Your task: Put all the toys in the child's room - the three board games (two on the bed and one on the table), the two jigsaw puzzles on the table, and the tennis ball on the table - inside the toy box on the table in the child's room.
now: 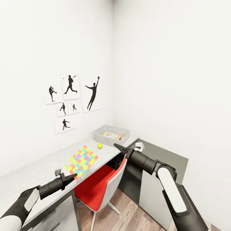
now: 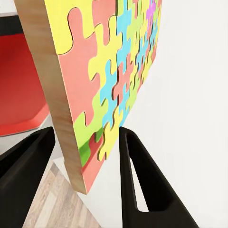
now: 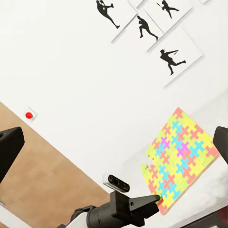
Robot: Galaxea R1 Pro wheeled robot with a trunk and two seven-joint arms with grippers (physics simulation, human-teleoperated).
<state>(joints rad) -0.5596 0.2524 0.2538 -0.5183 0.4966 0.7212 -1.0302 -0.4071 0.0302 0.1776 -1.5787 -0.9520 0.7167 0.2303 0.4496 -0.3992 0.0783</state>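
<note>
The head view looks down on the pale counter (image 1: 48, 166) set against the white wall with the black sports pictures (image 1: 72, 101). At its far corner stands the toy box (image 1: 110, 134), with colourful flat items already lying inside, too small to name. The tennis ball (image 1: 100, 146) sits on the counter just in front of the toy box, close to the front edge. A jigsaw puzzle (image 1: 81, 160) is held by the left claw over the counter, nearer its middle, one corner reaching toward the front edge. A red chair (image 1: 99, 186) is tucked under that edge.

The left claw (image 1: 73, 175) is at the puzzle's near corner. The head view does not tell how it stands, but the left wrist view does: the left claw (image 2: 83, 142) is holding the puzzle's (image 2: 104, 85) wooden-edged corner between its two black fingers (image 2: 137, 180).

The right claw (image 1: 118, 147) hovers over the counter's front edge near the ball, holding nothing. In the right wrist view its fingers (image 3: 9, 147) sit at opposite sides of the picture, wide apart, and beyond them show the puzzle (image 3: 180, 159), the left arm (image 3: 118, 209) holding its corner, and the wall pictures (image 3: 156, 33).
</note>
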